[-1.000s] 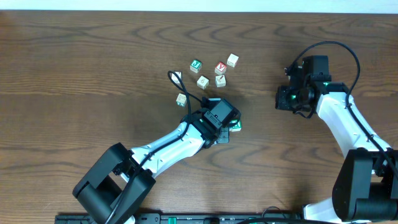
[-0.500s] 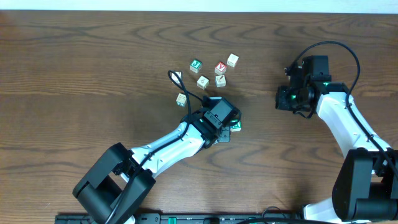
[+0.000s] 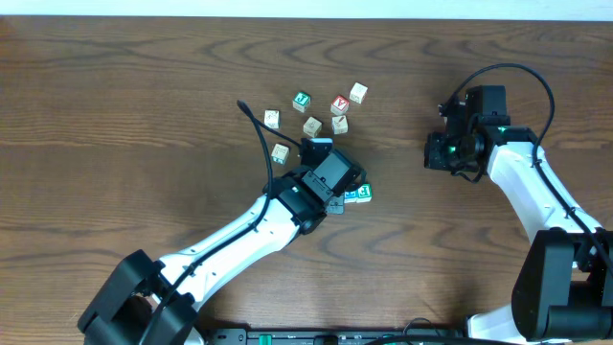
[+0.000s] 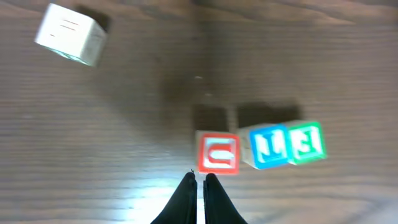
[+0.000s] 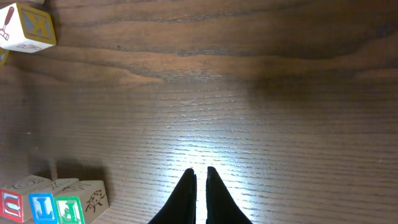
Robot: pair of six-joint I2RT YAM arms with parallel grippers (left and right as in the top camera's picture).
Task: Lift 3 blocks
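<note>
Though half hidden under the left arm (image 3: 251, 222) overhead, three blocks (image 4: 268, 147) abreast (blurred); both jaws closed, empty.

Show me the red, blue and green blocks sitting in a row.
red block (image 4: 219, 154), left wrist view, face centre
blue block (image 4: 268, 147), left wrist view, face centre
green block (image 4: 306, 142), left wrist view, face centre

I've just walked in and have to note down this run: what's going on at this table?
Two robot arms work at a wooden table with small letter blocks on it. The left gripper is shut and empty, its tips just short of a row of three: the red block, blue block and green block. All three appear to rest on the table, none gripped. The right gripper is shut too, holding nothing. Other blocks lie scattered farther back.
</note>
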